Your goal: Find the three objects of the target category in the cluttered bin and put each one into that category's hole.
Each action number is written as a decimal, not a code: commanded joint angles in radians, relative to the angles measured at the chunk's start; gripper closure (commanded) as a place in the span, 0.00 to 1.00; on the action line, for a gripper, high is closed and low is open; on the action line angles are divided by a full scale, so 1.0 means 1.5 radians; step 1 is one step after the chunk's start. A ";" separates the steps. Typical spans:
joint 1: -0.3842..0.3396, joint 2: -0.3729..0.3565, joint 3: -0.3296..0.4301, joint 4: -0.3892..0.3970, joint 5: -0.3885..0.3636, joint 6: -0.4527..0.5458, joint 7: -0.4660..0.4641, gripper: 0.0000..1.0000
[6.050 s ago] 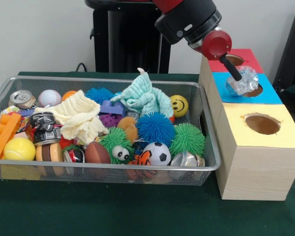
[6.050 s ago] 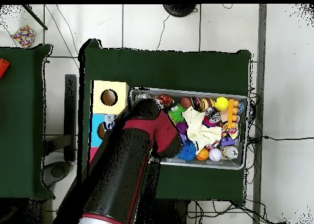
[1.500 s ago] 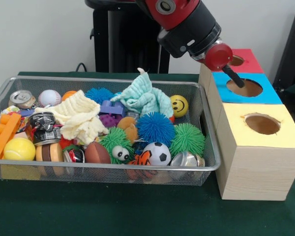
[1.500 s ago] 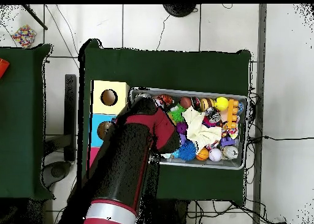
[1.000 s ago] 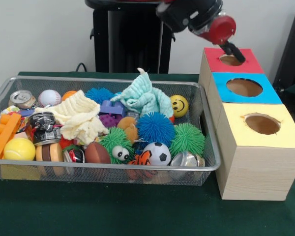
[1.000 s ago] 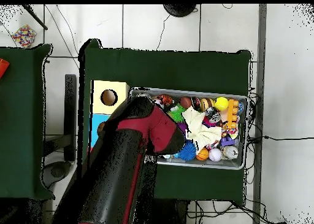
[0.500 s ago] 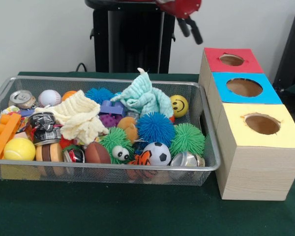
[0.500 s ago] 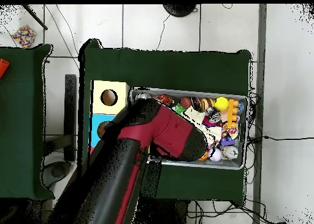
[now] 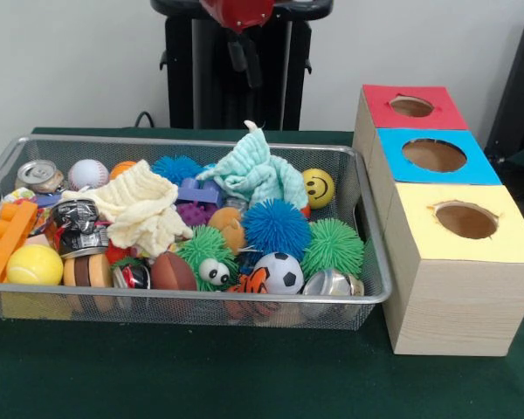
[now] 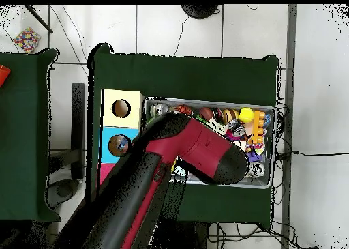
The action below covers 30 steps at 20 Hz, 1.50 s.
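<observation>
Now the wire bin [image 9: 371, 262] sits on the green table [image 9: 244, 375], packed with toys. At its left end lie an orange block [image 9: 4, 240], a yellow ball [image 9: 34, 264], a can [image 9: 40, 175] at the far corner and a baseball [image 9: 88, 173] just right of it. A cream cloth [image 9: 140, 208] is draped over the clutter beside a crushed can [image 9: 75, 225]. Near the front rim are a football [image 9: 172, 272], a green puff with eyes [image 9: 208, 255] and a soccer ball [image 9: 278, 272]. A mint cloth [image 9: 255, 170] stands bunched up at the far side, with a blue puff [image 9: 275, 227] and a green puff [image 9: 333, 248] in front of it and a smiley ball [image 9: 318, 188] at the far right.

Above the bin's far rim hangs the gripper [image 9: 244, 61], its dark fingers pointing down beneath a red wrist; they look empty, but I cannot tell whether they are apart or together. From overhead the arm [image 10: 198, 147] covers much of the bin.

Right of the bin stand three boxes touching in a row: red box [image 9: 410, 122] farthest, blue box [image 9: 437, 157] in the middle, yellow box [image 9: 454, 288] nearest, each with a round hole on top.
</observation>
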<state>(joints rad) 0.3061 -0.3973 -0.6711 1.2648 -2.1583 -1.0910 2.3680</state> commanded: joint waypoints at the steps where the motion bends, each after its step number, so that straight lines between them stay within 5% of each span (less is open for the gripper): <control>1: 0.006 0.058 0.016 -0.015 -0.014 0.039 0.082 0.00; 24: 0.012 0.139 -0.008 -0.088 0.040 0.088 0.159 0.00; 28: 0.035 0.175 -0.020 -0.087 0.023 0.114 0.145 0.00; 30: 0.032 0.155 0.001 -0.081 0.043 0.108 0.120 0.00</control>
<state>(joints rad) 0.3407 -0.2185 -0.7508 1.1834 -2.1564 -0.9799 2.3686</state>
